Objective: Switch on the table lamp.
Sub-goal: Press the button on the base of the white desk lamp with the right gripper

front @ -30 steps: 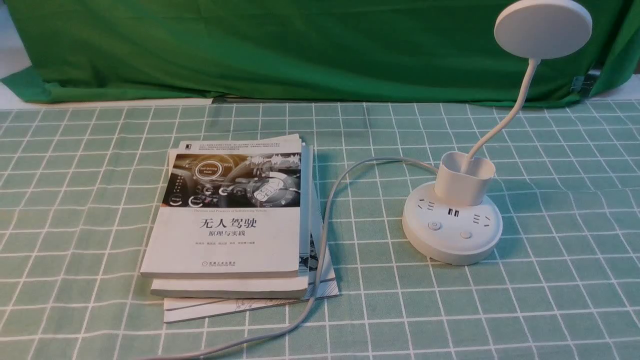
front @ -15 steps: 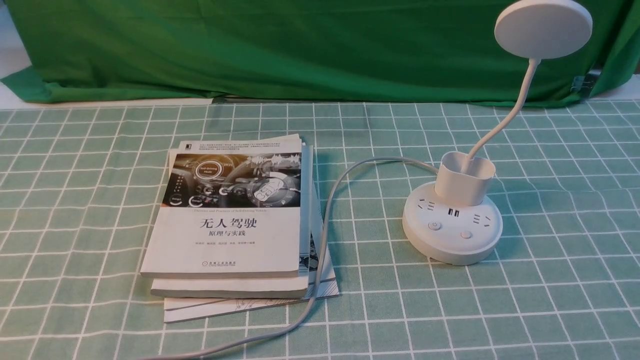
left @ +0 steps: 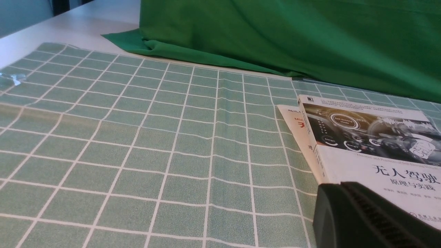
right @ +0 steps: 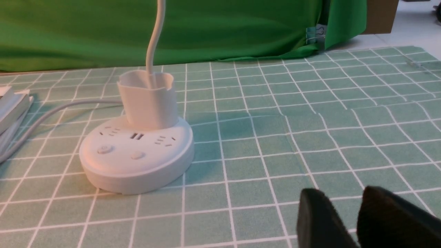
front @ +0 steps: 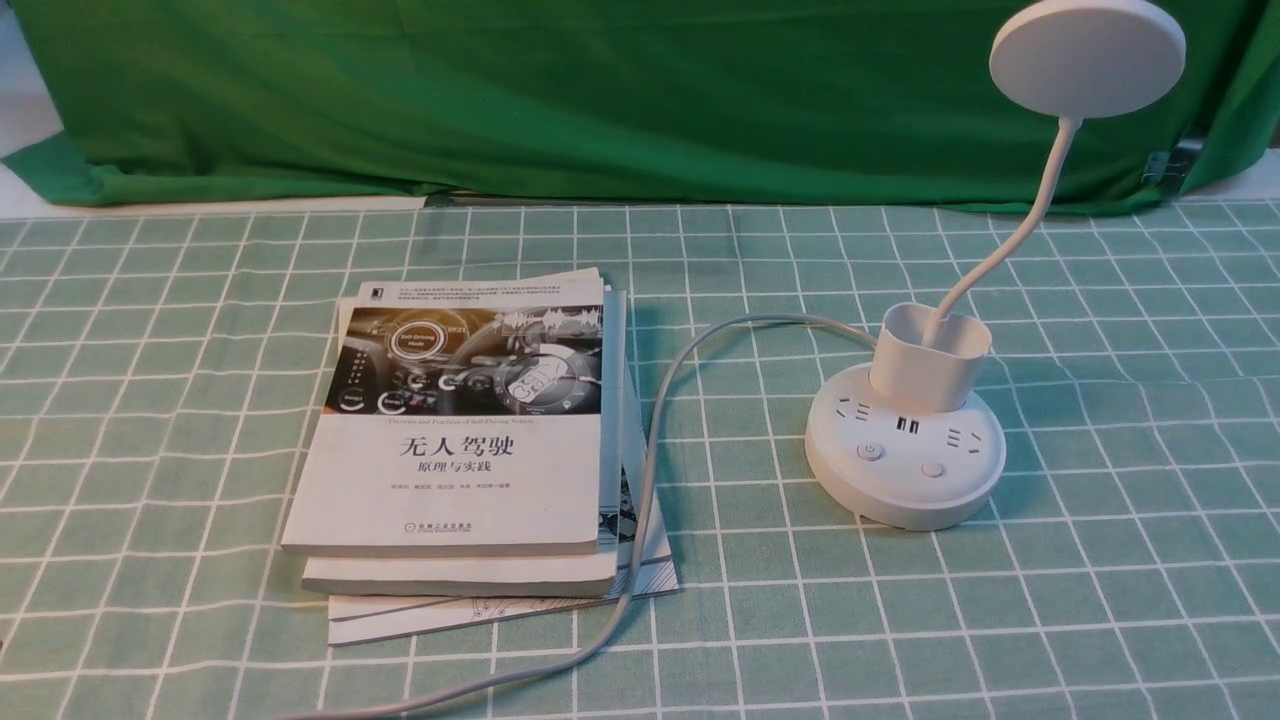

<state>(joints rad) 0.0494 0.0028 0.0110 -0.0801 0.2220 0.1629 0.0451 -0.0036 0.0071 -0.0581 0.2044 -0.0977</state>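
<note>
The white plastic table lamp (front: pixel 905 455) with a disc head stands near the surface's right edge, unlit. Its light base may slide, so press a round button (right: pixel 104 149) straight down. The right gripper (right: pixel 348 217) is slightly parted and empty; the left gripper's (left: pixel 372 220) state I cannot tell.

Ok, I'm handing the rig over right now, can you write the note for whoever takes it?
Left tool: one dark finger shows by the stacked white paperback books; open or shut unclear, nothing visibly held.
Right tool: two dark fingers slightly apart, empty, on the near side of the lamp and clear of it.
White plastic table lamp stands upright on the green checked tablecloth, right of the books; two round buttons on the base face the robot.
Done: nothing; head looks unlit.
Left: press a button.
</note>
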